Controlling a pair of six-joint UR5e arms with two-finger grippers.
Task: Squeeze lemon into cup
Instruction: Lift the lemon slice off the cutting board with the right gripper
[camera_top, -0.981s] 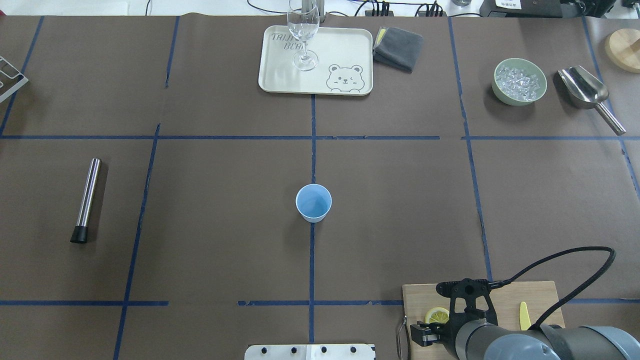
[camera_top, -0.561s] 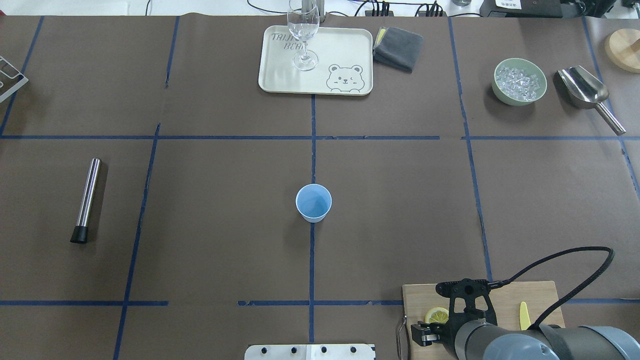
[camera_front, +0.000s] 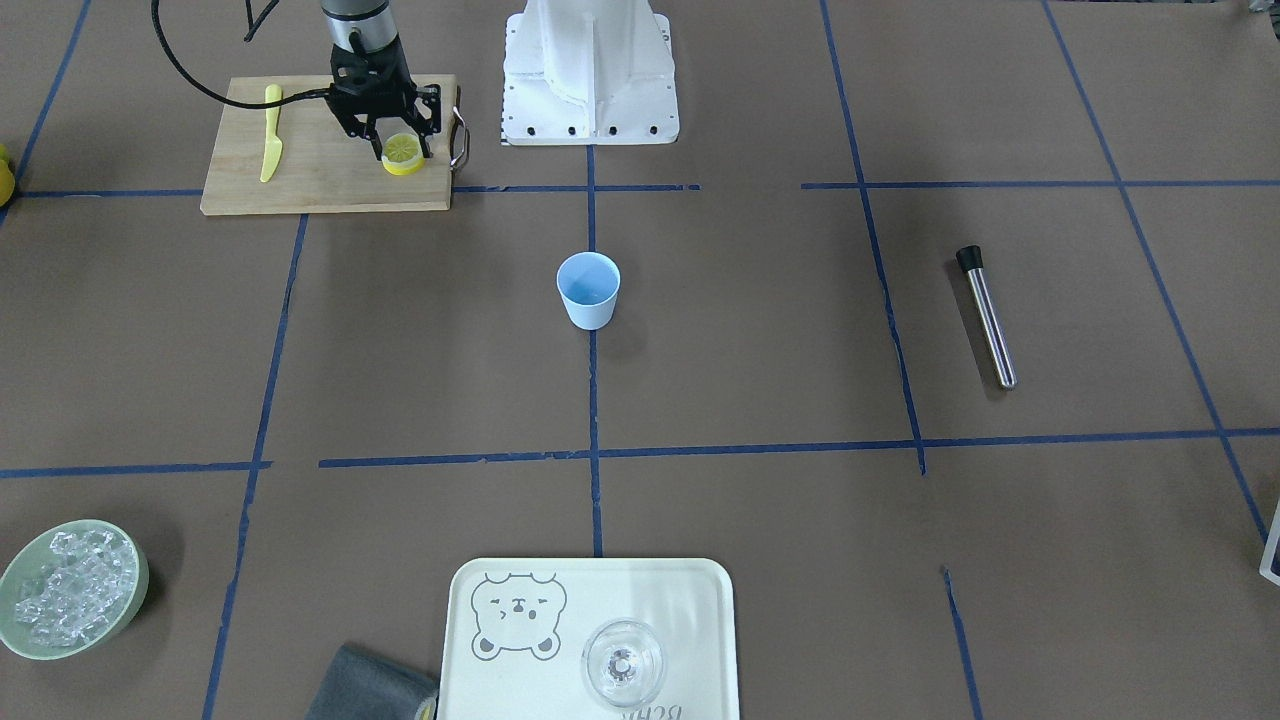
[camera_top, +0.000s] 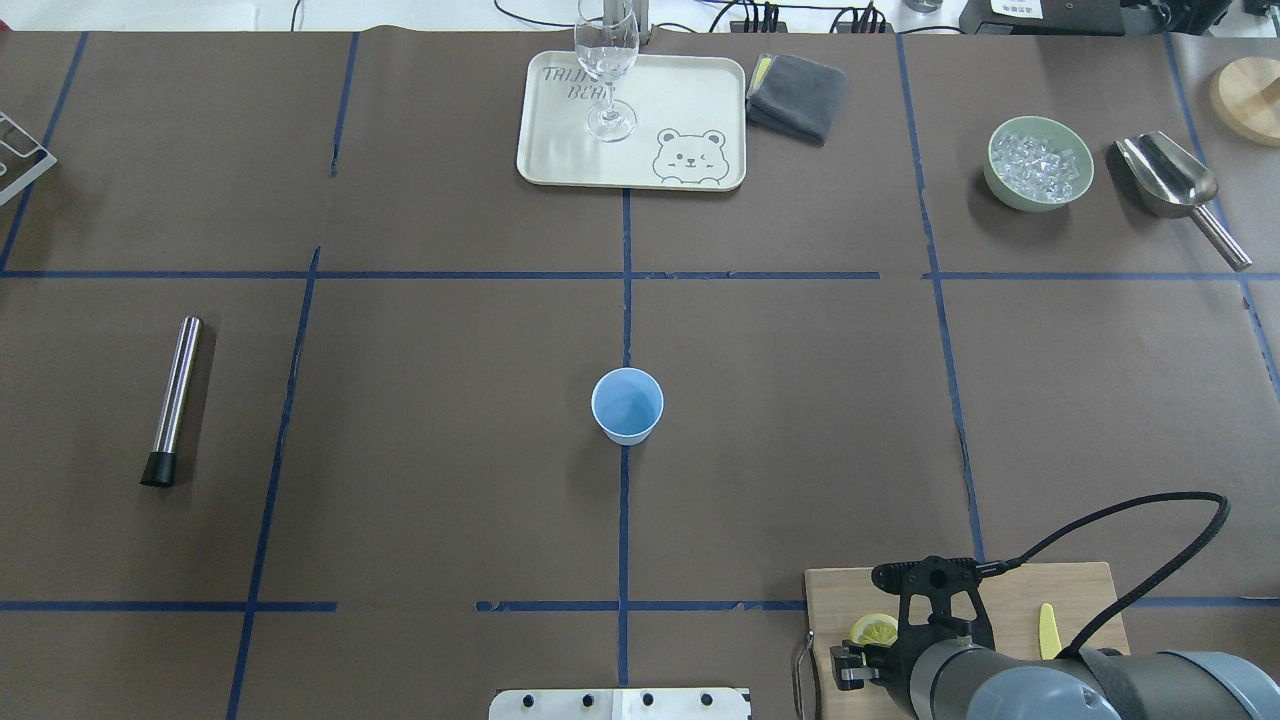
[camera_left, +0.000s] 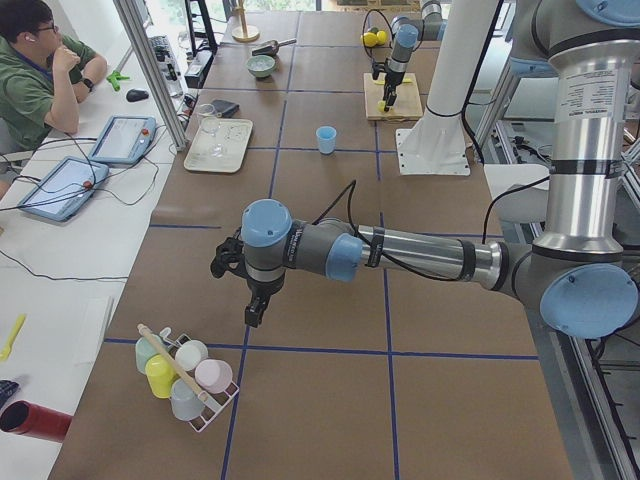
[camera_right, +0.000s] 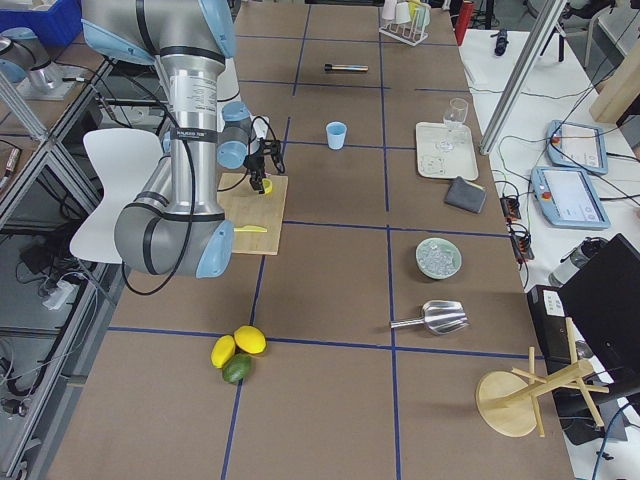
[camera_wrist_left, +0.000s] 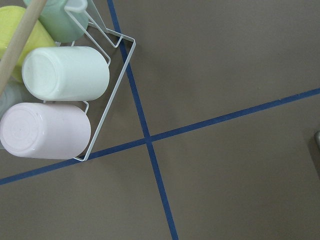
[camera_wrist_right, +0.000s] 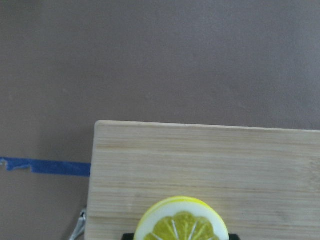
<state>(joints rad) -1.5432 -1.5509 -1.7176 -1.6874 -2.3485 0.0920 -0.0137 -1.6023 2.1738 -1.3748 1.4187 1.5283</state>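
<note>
The lemon is a thin yellow-rimmed slice lying on the wooden cutting board, near the end with the metal handle. My right gripper points down over it, one finger against each side of the rind, and the slice rests on the board. It fills the bottom edge of the right wrist view as lemon, and in the overhead view lemon peeks out beside the wrist. The light-blue cup stands upright and alone at the table's middle. My left gripper hangs far off by a cup rack; it is open.
A yellow plastic knife lies on the board. Tray with a clear glass, grey cloth, bowl of ice and metal scoop sit at the far side. A steel rod lies left; the cup rack is under the left wrist.
The right gripper's visible finger has moved slightly inward toward the lemon. The lemon, the cup and the left side have not moved.
</note>
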